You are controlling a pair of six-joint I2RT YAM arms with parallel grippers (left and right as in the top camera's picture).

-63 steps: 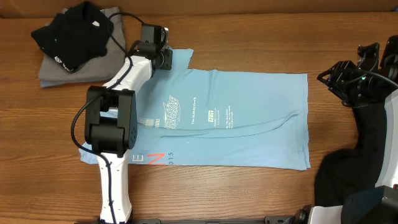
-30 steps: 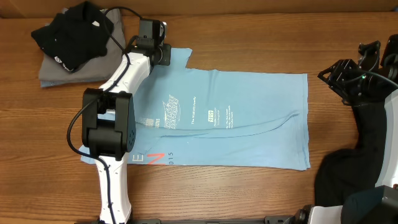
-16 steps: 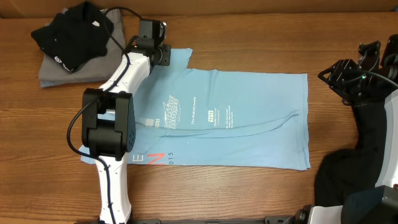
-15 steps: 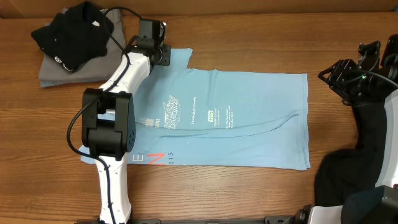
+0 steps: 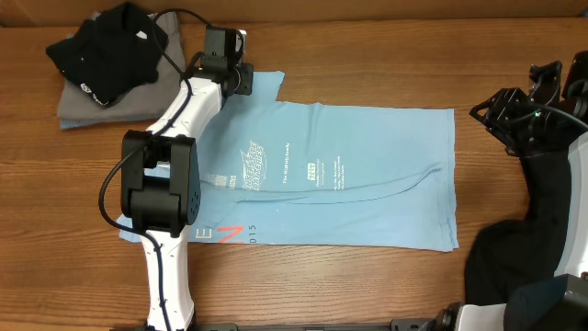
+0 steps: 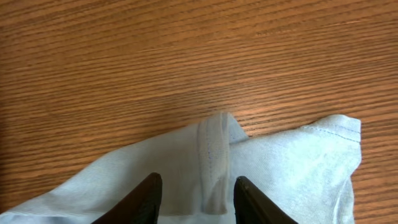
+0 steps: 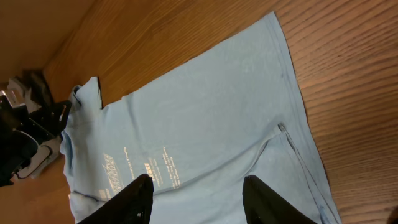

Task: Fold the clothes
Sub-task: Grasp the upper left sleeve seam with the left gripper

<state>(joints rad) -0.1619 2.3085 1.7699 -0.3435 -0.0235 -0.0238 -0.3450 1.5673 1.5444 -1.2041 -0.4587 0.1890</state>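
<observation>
The light blue T-shirt (image 5: 367,175) lies spread on the tabletop (image 5: 367,294), print up, filling the centre. The left arm (image 5: 161,184) reaches in from 7 o'clock and passes over the shirt's left part, partly covering the near sleeve (image 5: 127,230).

Centre toward 3 o'clock: a long crease (image 5: 386,188) crosses the cloth. The right arm (image 5: 524,124) sits off the shirt at 3 o'clock. Its wrist view shows the right fingers (image 7: 135,198) standing well apart with nothing between them.

Far, 11 o'clock: the left fingers (image 6: 144,198) are parted to a moderate gap on either side of a stitched ridge (image 6: 214,162) on the far sleeve (image 5: 265,85). The cloth there lies slack. We judge it not gripped.

10 o'clock: the black garment (image 5: 106,51) rests on a grey garment (image 5: 73,110), apart from the shirt.

Risks, as we judge them:
- If the left fingers close on the ridge alone, they may catch one layer, so the sleeve would fold unevenly.
- Because the left arm hovers low over the cloth, any sweep could drag the shirt askew.
- Left unsmoothed, the crease gets folded in.
- The left arm's cable (image 5: 175,41) hangs close to the black garment and could snag it.
</observation>
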